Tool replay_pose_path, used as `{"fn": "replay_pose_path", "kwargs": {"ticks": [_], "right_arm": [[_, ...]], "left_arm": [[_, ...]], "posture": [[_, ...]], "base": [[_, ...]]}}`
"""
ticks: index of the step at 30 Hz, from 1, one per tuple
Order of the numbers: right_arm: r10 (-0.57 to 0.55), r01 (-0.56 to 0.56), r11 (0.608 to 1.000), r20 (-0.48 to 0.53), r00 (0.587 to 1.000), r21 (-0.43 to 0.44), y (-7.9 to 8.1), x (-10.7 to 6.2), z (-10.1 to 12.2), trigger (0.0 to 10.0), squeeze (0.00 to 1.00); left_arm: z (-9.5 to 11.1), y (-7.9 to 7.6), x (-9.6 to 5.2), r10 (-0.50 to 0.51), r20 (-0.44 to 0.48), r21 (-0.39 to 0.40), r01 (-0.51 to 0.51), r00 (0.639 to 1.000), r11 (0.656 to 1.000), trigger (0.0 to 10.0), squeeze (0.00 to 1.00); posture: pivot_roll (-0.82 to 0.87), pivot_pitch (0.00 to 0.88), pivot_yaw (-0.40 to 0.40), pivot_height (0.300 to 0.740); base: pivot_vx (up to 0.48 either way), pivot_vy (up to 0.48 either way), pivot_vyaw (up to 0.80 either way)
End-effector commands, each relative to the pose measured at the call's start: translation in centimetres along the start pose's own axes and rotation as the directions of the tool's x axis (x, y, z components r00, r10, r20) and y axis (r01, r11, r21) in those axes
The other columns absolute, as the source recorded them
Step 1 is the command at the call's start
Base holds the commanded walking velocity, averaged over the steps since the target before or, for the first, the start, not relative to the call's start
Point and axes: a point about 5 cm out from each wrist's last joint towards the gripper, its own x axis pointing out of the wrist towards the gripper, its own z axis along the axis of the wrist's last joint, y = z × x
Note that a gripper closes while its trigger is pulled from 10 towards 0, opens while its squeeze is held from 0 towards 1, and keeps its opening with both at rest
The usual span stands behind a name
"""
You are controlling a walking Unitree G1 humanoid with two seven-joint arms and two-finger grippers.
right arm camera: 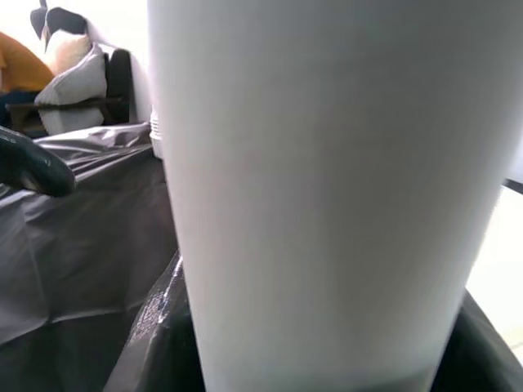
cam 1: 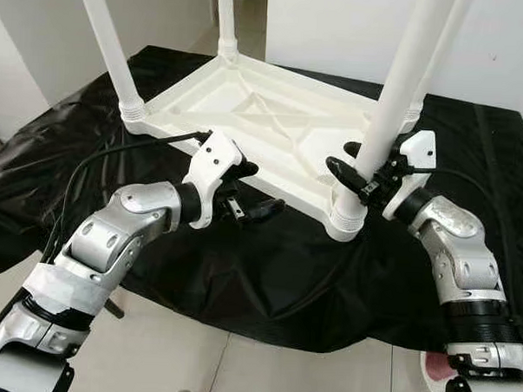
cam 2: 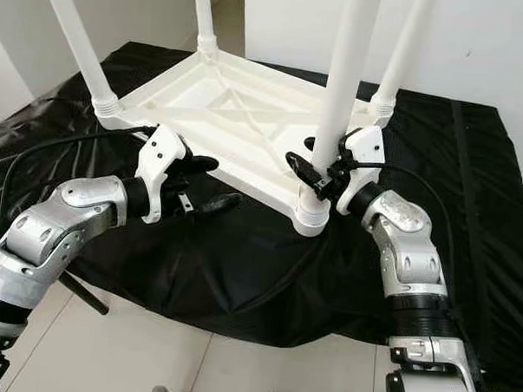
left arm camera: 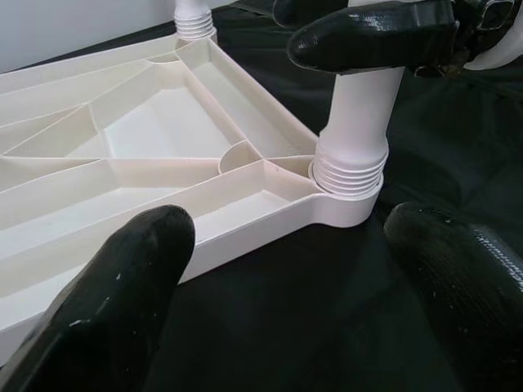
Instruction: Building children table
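A white plastic children's table [cam 1: 248, 109] lies upside down on a black sheet, with its legs pointing up. My right gripper [cam 1: 357, 165] is shut on the near right leg [cam 1: 401, 81], just above the threaded socket [cam 1: 347, 219] at the table's corner. That leg [right arm camera: 327, 196] looms close in the right wrist view. My left gripper [cam 1: 255, 190] is open beside the table's near edge, left of that corner, and touches nothing. Its fingertips [left arm camera: 114, 310] frame the corner socket [left arm camera: 351, 175] in the left wrist view, where a right finger [left arm camera: 368, 37] crosses the leg.
The black sheet [cam 1: 241, 273] drapes over a low surface and ends near me at a tiled floor [cam 1: 194, 358]. Other legs [cam 1: 108, 42] stand at the other corners. White walls rise behind. A black cable [cam 1: 116, 155] runs along my left arm.
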Motion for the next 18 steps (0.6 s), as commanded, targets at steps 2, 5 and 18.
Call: {"fn": "replay_pose_path", "kwargs": {"ticks": [2,5,18], "right_arm": [[0.048,-0.015,0.988,-0.211,0.976,0.156,1.8,-0.9,-5.4,10.0,0.0],[0.047,-0.013,0.988,-0.224,0.974,0.151,1.8,-1.0,-5.7,10.0,0.0],[-0.055,0.105,0.983,-0.302,0.952,0.151,0.0,-1.1,-6.5,10.0,0.0]], "left_arm": [[-0.1,-1.1,-0.3,-0.215,-0.015,0.008,0.216,0.976,0.976,10.0,0.0],[-0.1,-1.1,-0.3,-0.21,-0.017,0.009,0.21,0.978,0.978,10.0,0.0],[0.0,-0.7,-0.3,-0.18,-0.009,0.007,0.18,0.984,0.984,10.0,0.0]], "posture": [[-0.08,0.129,0.082,0.74],[-0.08,0.129,0.082,0.74],[-0.08,0.136,0.083,0.74]], "base": [[0.0,0.0,0.0],[0.0,0.0,0.0],[0.0,0.0,0.0]]}}
